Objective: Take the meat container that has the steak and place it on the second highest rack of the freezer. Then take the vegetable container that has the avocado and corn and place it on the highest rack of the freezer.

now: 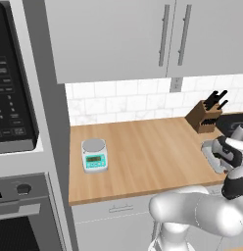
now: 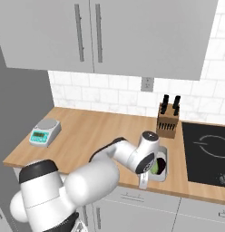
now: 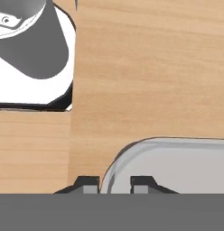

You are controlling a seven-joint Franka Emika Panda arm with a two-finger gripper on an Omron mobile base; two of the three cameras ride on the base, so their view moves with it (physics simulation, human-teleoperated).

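The vegetable container [image 2: 162,155], a shallow grey tray with green pieces [image 2: 155,168] inside, sits near the counter's front edge, just left of the cooktop. It also appears as a pale tray [image 1: 210,153] at the right of the left base view. My gripper [image 2: 147,173] points down at the tray's left end. In the hand view my gripper [image 3: 114,184] straddles the tray's curved grey rim [image 3: 132,151], one fingertip [image 3: 89,183] outside and the other inside, still open around that rim. The meat container, the steak and the freezer are out of view.
A knife block [image 2: 168,122] stands behind the tray against the tiled wall. The black cooktop [image 2: 207,152] lies to its right. A small kitchen scale [image 1: 94,154] rests on the wooden counter [image 1: 143,157] at the left. A built-in oven column [image 1: 15,122] rises left of the counter.
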